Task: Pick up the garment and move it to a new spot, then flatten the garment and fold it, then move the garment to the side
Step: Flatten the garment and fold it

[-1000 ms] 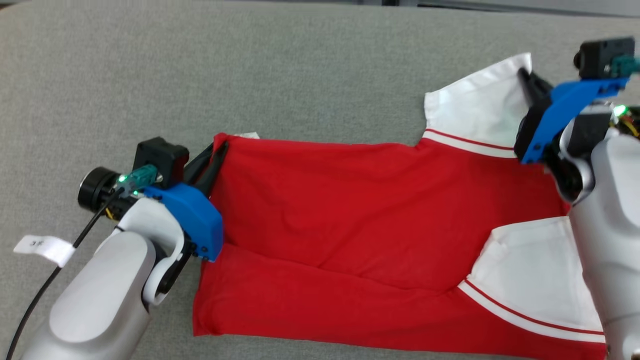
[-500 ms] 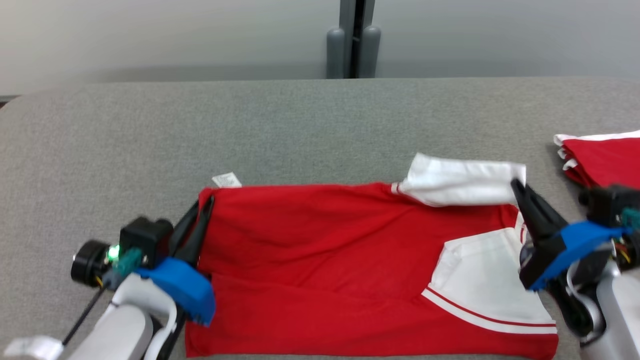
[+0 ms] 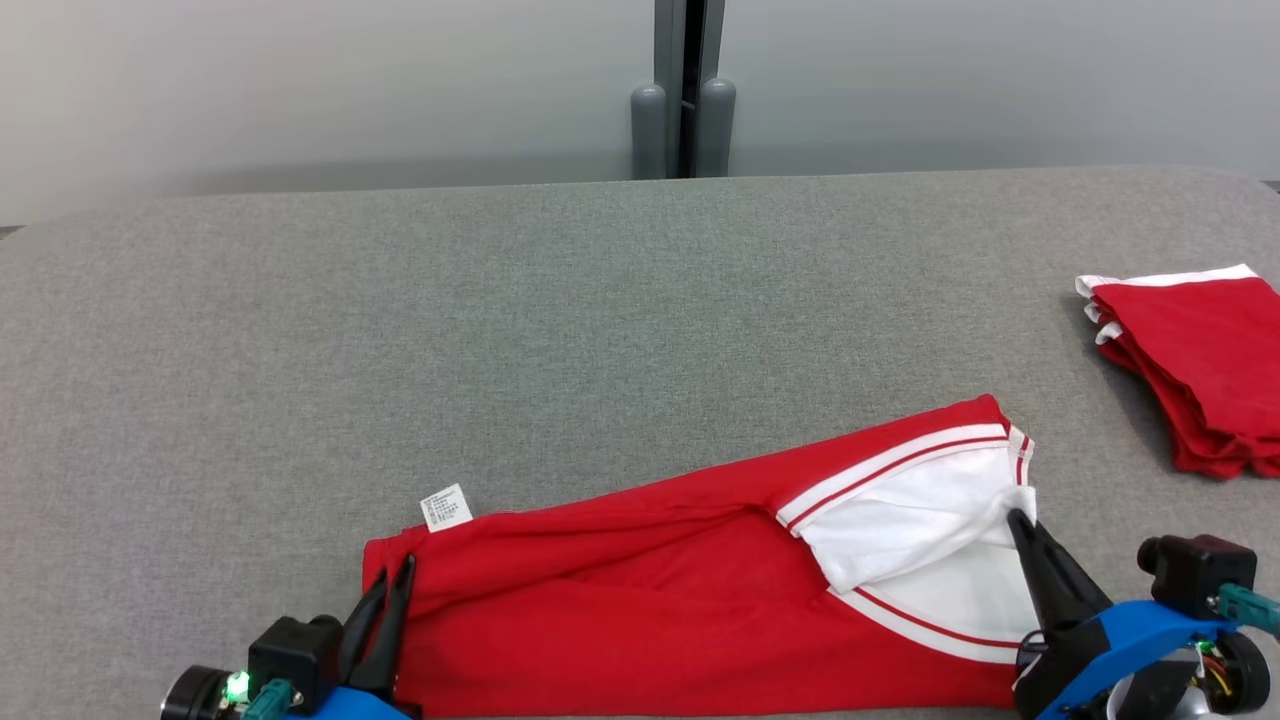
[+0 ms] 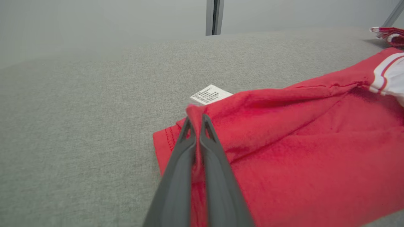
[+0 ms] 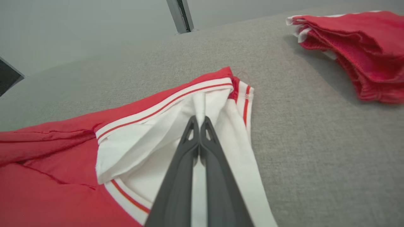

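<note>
Garment (image 3: 650, 600) on grey fabric surface (image 3: 500, 330); pale wall (image 3: 300, 80) behind.

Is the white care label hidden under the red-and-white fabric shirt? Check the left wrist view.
No, the white care label lies exposed on the grey cloth surface beside the red-and-white shirt.
</note>
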Available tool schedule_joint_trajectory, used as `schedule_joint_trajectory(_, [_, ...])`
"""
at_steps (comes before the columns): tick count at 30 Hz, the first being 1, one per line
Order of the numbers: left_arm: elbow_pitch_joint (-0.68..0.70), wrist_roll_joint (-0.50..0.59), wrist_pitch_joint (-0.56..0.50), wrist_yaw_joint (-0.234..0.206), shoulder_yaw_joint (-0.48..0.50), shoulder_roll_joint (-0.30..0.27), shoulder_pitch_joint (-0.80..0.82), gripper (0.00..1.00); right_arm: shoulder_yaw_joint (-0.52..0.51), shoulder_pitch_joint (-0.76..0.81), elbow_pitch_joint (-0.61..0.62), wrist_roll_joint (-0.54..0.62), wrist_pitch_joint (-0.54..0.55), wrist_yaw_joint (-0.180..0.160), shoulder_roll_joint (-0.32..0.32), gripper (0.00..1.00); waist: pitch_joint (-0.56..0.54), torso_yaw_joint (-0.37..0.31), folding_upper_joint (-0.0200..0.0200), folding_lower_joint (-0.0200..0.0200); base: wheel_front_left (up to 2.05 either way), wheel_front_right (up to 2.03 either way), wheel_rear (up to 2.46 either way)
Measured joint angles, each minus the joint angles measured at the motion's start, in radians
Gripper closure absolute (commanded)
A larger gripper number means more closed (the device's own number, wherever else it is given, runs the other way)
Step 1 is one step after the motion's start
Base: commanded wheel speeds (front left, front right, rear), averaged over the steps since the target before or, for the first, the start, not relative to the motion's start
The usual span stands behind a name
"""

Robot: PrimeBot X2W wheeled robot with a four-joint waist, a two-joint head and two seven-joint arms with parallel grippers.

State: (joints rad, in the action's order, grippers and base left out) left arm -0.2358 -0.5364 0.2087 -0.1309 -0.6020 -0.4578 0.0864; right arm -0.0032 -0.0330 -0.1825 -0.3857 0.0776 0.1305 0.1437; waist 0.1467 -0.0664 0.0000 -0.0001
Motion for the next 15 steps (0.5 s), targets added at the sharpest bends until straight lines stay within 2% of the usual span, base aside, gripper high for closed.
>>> schedule_joint_trajectory(3, [-0.017, -0.008, 0.028, 0.006, 0.007, 0.023, -0.017, 1.00, -0.022, 0.010, -0.001, 0.009, -0.012, 0.000, -0.014, 1.00, 0.002, -0.002, 0.0000, 0.0000, 0.00, 0.00, 0.00])
schedule_joint_trajectory(4, [-0.022, -0.008, 0.033, 0.008, 0.008, 0.027, -0.026, 0.92, -0.032, 0.012, -0.004, 0.014, -0.016, 0.000, -0.016, 0.97, 0.002, -0.003, 0.0000, 0.0001, 0.00, 0.00, 0.00])
schedule_joint_trajectory(5, [-0.026, -0.008, 0.040, 0.008, 0.013, 0.030, -0.033, 0.66, -0.042, 0.015, -0.006, 0.017, -0.019, 0.000, -0.021, 0.80, 0.003, -0.004, 0.0000, 0.0000, 0.00, 0.00, 0.00])
schedule_joint_trajectory(6, [-0.026, -0.008, 0.043, 0.011, 0.022, 0.035, -0.039, 0.29, -0.052, 0.017, -0.011, 0.019, -0.024, 0.000, -0.027, 0.53, 0.002, -0.003, 0.0000, 0.0001, 0.00, 0.00, 0.00])
schedule_joint_trajectory(7, [-0.023, -0.008, 0.048, 0.016, 0.032, 0.042, -0.044, 0.00, -0.059, 0.017, -0.013, 0.023, -0.028, 0.000, -0.032, 0.00, 0.002, -0.002, 0.0000, 0.0001, 0.00, 0.00, 0.00])
schedule_joint_trajectory(15, [0.118, 0.025, 0.053, 0.007, 0.200, 0.106, -0.087, 0.00, -0.137, 0.042, -0.014, 0.027, -0.045, 0.000, -0.052, 0.00, -0.005, 0.019, 0.0000, 0.0002, 0.00, 0.00, 0.00])
